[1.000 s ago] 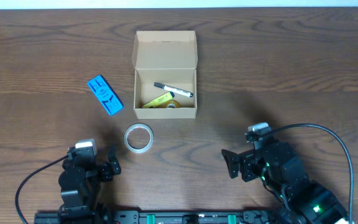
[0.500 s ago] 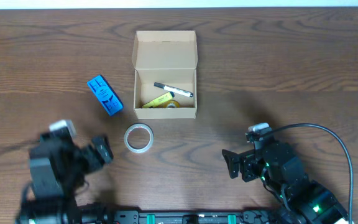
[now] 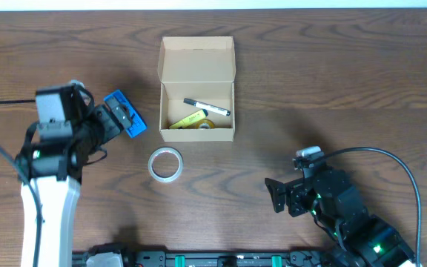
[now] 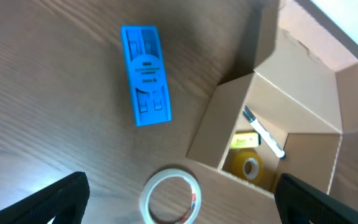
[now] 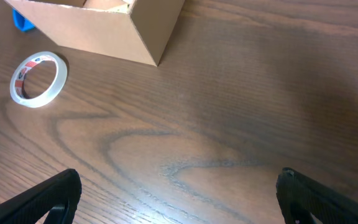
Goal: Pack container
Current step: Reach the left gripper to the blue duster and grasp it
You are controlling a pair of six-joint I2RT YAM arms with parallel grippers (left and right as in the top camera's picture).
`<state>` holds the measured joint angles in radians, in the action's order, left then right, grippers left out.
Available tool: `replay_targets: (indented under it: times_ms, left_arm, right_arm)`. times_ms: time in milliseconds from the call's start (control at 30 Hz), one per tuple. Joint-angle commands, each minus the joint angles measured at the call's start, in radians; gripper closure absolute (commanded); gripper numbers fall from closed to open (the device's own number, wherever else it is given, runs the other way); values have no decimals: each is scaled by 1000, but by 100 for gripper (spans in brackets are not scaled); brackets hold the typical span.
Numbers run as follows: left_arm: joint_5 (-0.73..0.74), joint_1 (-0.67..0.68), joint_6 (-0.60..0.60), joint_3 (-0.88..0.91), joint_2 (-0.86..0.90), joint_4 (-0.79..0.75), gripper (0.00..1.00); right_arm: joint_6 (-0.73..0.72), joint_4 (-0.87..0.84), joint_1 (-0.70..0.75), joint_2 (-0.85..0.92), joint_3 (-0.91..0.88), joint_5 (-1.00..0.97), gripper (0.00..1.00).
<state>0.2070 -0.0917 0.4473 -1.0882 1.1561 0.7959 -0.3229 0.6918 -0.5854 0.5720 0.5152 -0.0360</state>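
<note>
While the left gripper (image 3: 114, 120) hovers over the small blue plastic packet (image 4: 146, 74), fingers spread wide, I judge this the reach-to-pick step. Next I'd lower, straddle the packet's narrow sides and close. The tan cardboard box container (image 3: 197, 61) sits open just beside it on the dark wooden bench (image 3: 347, 89), partly filled. Well apart, the right gripper (image 3: 275, 194) rests wide too.
</note>
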Motion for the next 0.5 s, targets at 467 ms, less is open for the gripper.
replay_targets:
  times_ms: [467]
  left_arm:
    - [-42, -8, 271, -341, 560, 142, 4]
  right_arm:
    - [-13, 0, 9, -2, 2, -8, 1]
